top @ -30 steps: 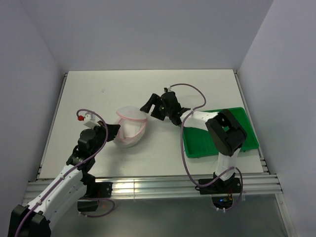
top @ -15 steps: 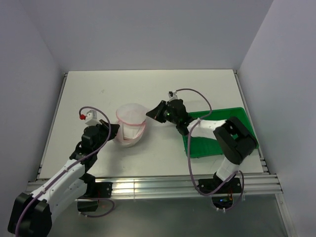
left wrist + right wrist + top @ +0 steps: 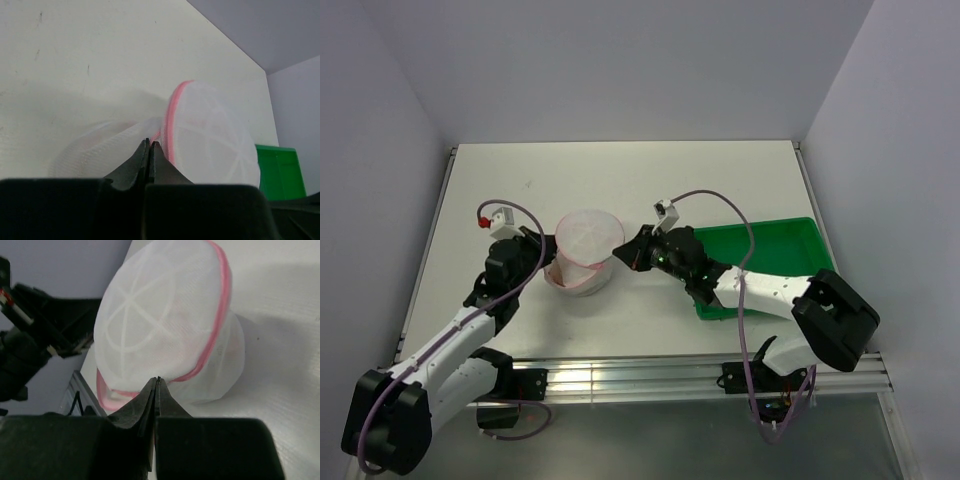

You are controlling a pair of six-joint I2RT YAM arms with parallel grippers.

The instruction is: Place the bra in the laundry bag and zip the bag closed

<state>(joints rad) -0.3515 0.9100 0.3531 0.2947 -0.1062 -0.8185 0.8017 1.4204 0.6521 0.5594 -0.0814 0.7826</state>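
Observation:
The laundry bag (image 3: 585, 240) stands mid-table, a white mesh clamshell with pink trim. Its upper half (image 3: 160, 325) is tilted up over the lower half (image 3: 95, 150), leaving a gap on one side. My right gripper (image 3: 625, 251) is shut on that upper half's rim, its tips (image 3: 157, 380) meeting at the pink trim. My left gripper (image 3: 551, 263) is on the bag's other side, jaws together, tips (image 3: 150, 143) touching the trim between the halves; no cloth shows between them. The bra is hidden; only a faint peach tint shows through the mesh.
A green tray (image 3: 780, 245) lies right of the bag, under my right arm, and shows in the left wrist view as a green tray (image 3: 280, 170). The table's metal rail (image 3: 620, 375) runs along the near edge. Walls close in the back and both sides.
My right gripper shut at the bag's rim and moved up and nearer, and the upper half swung over the lower one. My left gripper shifted slightly toward the back at the bag's left side.

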